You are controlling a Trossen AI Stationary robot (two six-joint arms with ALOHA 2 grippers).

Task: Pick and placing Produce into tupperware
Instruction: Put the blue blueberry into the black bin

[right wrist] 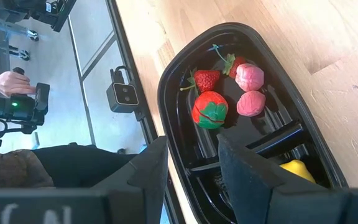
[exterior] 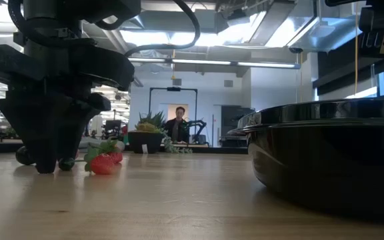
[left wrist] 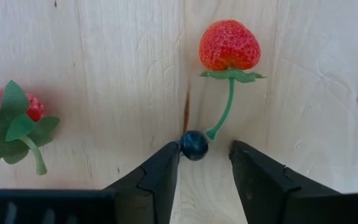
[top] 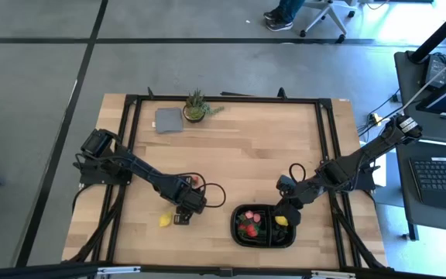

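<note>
Left gripper (left wrist: pixel 205 163) is set low over the table, jaws narrowly parted, a small dark cherry (left wrist: pixel 194 145) at the tips beside a strawberry (left wrist: pixel 229 45). Cherry is judged light, round, slippery; best pinched across its body. Right gripper (right wrist: pixel 191 167) is parted, empty, over the black tray (right wrist: pixel 166 118).

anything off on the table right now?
Nothing damaged or spilled. Some produce is outside the black tray: a lemon, two strawberries and a dark cherry lying between the left end effector's open fingers.
</note>
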